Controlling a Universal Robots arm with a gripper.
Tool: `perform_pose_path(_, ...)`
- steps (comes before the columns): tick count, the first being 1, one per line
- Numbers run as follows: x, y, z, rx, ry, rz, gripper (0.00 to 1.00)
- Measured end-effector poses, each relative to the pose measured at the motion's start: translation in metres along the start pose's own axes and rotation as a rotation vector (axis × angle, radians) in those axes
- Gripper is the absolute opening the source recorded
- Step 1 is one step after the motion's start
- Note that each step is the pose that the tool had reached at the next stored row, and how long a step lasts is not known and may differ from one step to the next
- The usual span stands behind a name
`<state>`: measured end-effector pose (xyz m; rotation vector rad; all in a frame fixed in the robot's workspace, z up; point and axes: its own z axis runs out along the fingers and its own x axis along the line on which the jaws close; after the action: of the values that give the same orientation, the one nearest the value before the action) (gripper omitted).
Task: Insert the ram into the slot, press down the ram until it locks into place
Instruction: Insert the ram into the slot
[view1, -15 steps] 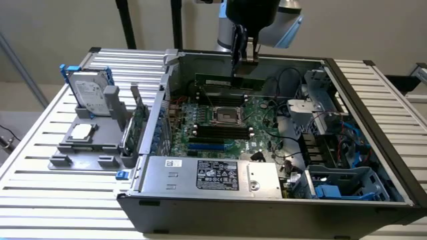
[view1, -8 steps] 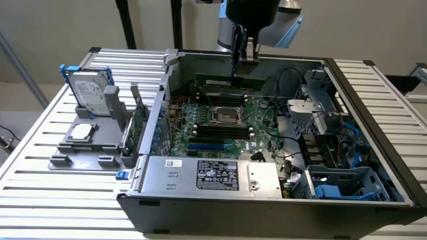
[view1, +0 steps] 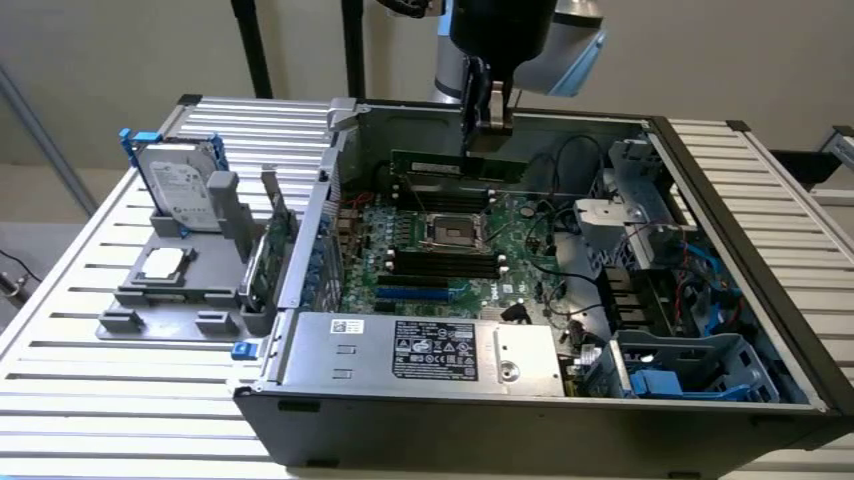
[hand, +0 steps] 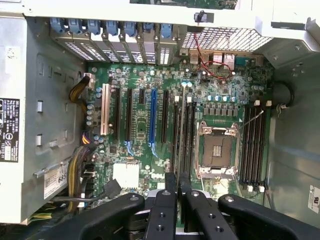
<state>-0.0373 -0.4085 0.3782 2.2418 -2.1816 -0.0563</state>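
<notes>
Jaws narrow, clamped on ram (view1: 451, 166), abv slot (hand: 192, 131)

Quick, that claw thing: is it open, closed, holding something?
Gripper: closed, holding the ram.

The case (view1: 534, 430) lies open on top, so the motherboard (view1: 514, 250) is free from above. The gripper (hand: 177, 180), clamped on the ram (view1: 441, 165), hangs near the far wall. 2 banks of slots (hand: 182, 135) flank the processor socket (hand: 216, 150), cable-free. The drive cage (view1: 638, 190) crowds the exterior view's right; the power supply (view1: 441, 350) and a thick cable bundle (hand: 76, 175) block the near side.
</notes>
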Motion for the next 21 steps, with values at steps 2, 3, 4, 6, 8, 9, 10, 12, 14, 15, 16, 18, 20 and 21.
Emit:
perform_pose_path(2, -0.006, -0.0001, 0.0037, 0.0010, -0.0001, 0.000, 0.14)
perform_pose_path(3, -0.009, -0.0001, 0.0056, 0.0012, 0.0000, 0.000, 0.14)
perform_pose_path(4, -0.012, -0.0002, 0.0074, 0.0014, 0.0001, 0.000, 0.14)
perform_pose_path(6, -0.018, -0.0005, 0.0111, 0.0017, 0.0001, 0.000, 0.14)
perform_pose_path(8, -0.021, -0.0007, 0.0149, 0.0019, 0.0000, 0.000, 0.14)
perform_pose_path(9, -0.022, -0.0008, 0.0167, 0.0020, 0.0001, -0.001, 0.14)
perform_pose_path(10, -0.023, -0.0009, 0.0186, 0.0021, 0.0000, -0.001, 0.14)
perform_pose_path(12, -0.023, -0.0011, 0.0222, 0.0023, 0.0000, -0.001, 0.14)
perform_pose_path(14, -0.023, -0.0012, 0.0257, 0.0027, 0.0002, -0.001, 0.14)
perform_pose_path(15, -0.023, -0.0012, 0.0277, 0.0031, 0.0002, -0.001, 0.14)
perform_pose_path(16, -0.023, -0.0013, 0.0295, 0.0034, 0.0002, -0.001, 0.14)
perform_pose_path(18, -0.023, -0.0014, 0.0331, 0.0038, 0.0002, -0.001, 0.14)
perform_pose_path(20, -0.023, -0.0015, 0.0367, 0.0042, 0.0003, -0.002, 0.14)
perform_pose_path(21, -0.023, -0.0016, 0.0384, 0.0043, 0.0004, -0.002, 0.14)
